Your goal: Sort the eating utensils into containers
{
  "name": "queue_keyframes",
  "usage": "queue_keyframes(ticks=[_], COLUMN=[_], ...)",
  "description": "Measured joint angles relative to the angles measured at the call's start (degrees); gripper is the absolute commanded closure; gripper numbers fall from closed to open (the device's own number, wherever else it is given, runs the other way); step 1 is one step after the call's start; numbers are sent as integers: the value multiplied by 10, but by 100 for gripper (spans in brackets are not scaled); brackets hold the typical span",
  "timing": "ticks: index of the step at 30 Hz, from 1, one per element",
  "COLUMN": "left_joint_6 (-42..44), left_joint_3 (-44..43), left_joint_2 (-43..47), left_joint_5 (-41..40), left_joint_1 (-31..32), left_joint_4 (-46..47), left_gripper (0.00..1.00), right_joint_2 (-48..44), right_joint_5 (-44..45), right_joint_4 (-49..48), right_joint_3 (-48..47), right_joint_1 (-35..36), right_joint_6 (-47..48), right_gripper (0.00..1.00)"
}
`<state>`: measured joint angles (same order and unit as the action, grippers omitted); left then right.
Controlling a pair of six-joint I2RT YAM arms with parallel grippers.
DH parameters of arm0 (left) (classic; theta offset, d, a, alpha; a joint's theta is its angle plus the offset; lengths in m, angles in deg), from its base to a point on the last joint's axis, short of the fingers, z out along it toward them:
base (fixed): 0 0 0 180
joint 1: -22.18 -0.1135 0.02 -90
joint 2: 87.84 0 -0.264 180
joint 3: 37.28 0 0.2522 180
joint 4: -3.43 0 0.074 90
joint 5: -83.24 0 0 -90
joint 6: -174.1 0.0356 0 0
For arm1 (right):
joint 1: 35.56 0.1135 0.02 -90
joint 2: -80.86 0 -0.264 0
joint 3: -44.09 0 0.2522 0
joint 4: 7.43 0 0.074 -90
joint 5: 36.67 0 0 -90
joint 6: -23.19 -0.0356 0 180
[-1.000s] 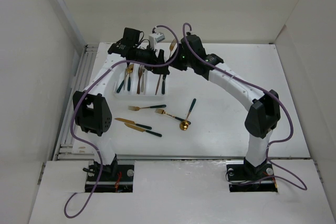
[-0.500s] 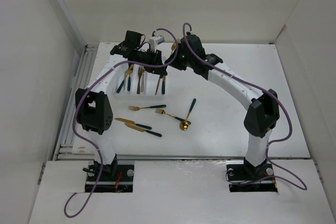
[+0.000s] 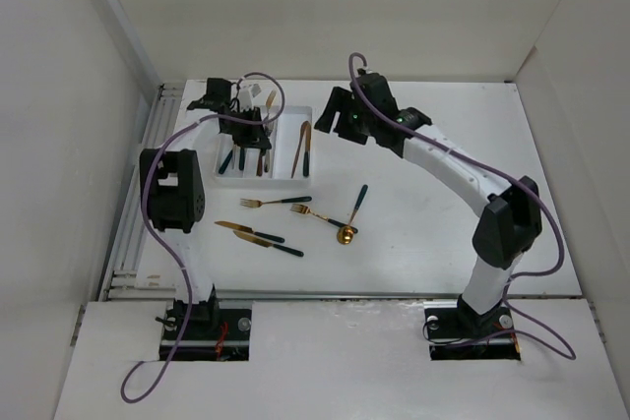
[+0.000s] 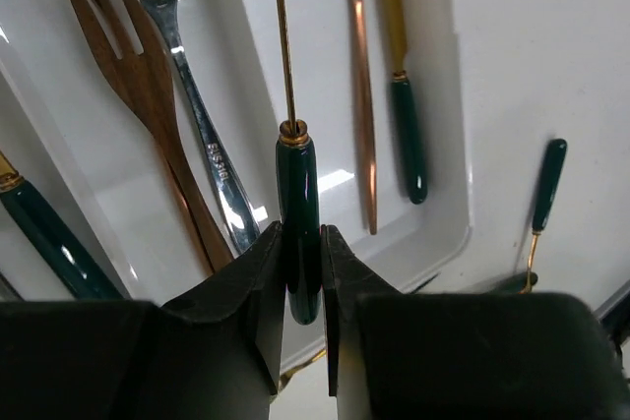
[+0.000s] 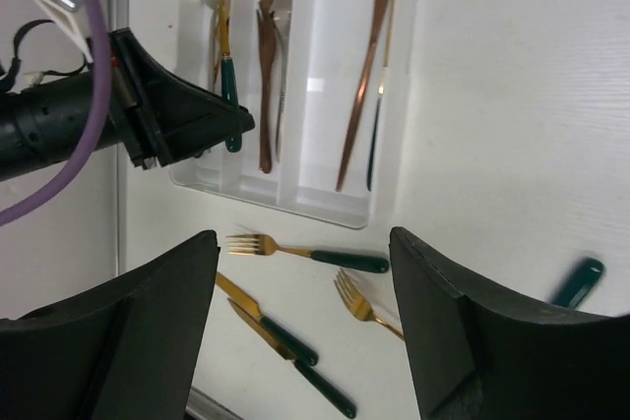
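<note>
- Left gripper (image 4: 302,272) swung left over cutlery tray (image 3: 295,180), pinching green-handled gold utensil (image 4: 298,184); release likely next.
- Right gripper (image 5: 303,238) pulled back off the tray, spread, empty; free for loose fork (image 3: 275,202).

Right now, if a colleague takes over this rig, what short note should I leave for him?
Left gripper: shut on a green-handled utensil, held over the tray.
Right gripper: open, empty, near the tray.
Done: forks and knives lie in the tray.
To do: place the held one, then sort the loose forks, spoon and loose knives on the table.
</note>
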<state>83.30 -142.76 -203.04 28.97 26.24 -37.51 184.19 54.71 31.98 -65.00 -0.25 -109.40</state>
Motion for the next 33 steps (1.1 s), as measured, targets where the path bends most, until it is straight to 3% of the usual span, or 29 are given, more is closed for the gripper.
queue_keyframes(ticks=[4, 11, 18, 20, 25, 27, 33], left_joint_6=[-16, -29, -22, -21, -16, -14, -1], left_joint_3=[4, 34, 40, 39, 21, 9, -19], left_joint_2=[-26, -32, -50, -50, -50, -50, -48], left_joint_5=[-24, -56, -59, -55, -65, -71, -85], left_joint_1=[5, 3, 0, 1, 3, 3, 3], left_joint_4=[12, 28, 27, 28, 15, 2, -21], left_gripper=[100, 100, 64, 61, 51, 51, 47], right_joint_2=[-47, -61, -52, -52, -63, -86, -157], right_joint_5=[27, 58, 42, 37, 35, 22, -23], right_joint_4=[14, 68, 107, 115, 108, 82, -4], right_joint_3=[36, 89, 165, 168, 170, 188, 262], right_joint_1=[-5, -12, -15, -14, -11, -10, -5], right_joint_6=[11, 34, 86, 121, 249, 327, 644], right_gripper=[19, 22, 22, 21, 18, 7, 5])
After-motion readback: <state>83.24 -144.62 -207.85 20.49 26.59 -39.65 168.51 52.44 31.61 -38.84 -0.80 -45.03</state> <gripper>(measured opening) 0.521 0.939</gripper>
